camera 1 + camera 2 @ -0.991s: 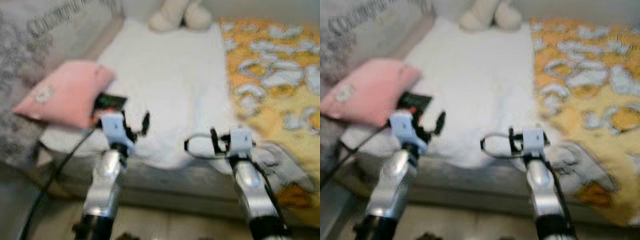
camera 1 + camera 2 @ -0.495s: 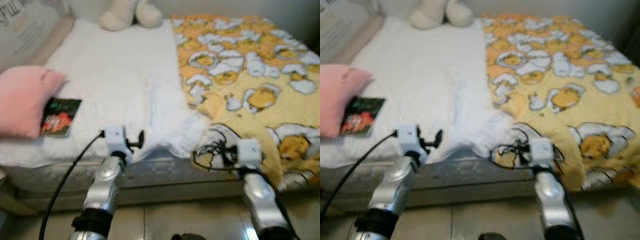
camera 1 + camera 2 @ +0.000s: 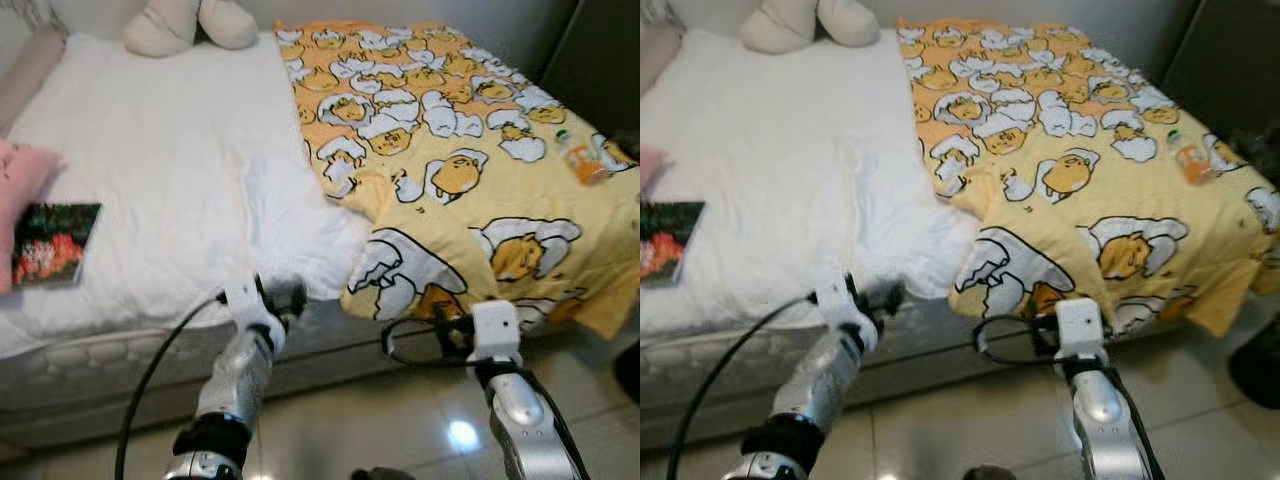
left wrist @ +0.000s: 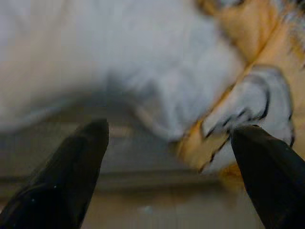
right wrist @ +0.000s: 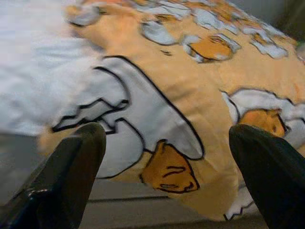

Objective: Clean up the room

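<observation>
A bed with a white sheet point(image 3: 150, 170) carries a yellow cartoon-print blanket point(image 3: 440, 120) over its right half; the blanket's corner point(image 5: 171, 143) hangs over the front edge. A book point(image 3: 48, 243) lies on the sheet at the left, next to a pink pillow point(image 3: 15, 185). A small orange bottle point(image 3: 580, 160) lies on the blanket at the right. My left gripper point(image 3: 285, 298) hovers open before the mattress edge. My right gripper point(image 3: 445, 330) is open below the blanket's hanging corner. Both grippers hold nothing.
A cream plush toy point(image 3: 185, 25) sits at the head of the bed. A dark cabinet point(image 3: 600, 60) stands at the far right. Shiny tiled floor point(image 3: 380, 420) lies between me and the bed. A black cable point(image 3: 150, 375) trails from my left arm.
The camera has swung to the right: the blanket now lies in the middle and the pink pillow has slid to the left edge. Both grippers remain open and empty.
</observation>
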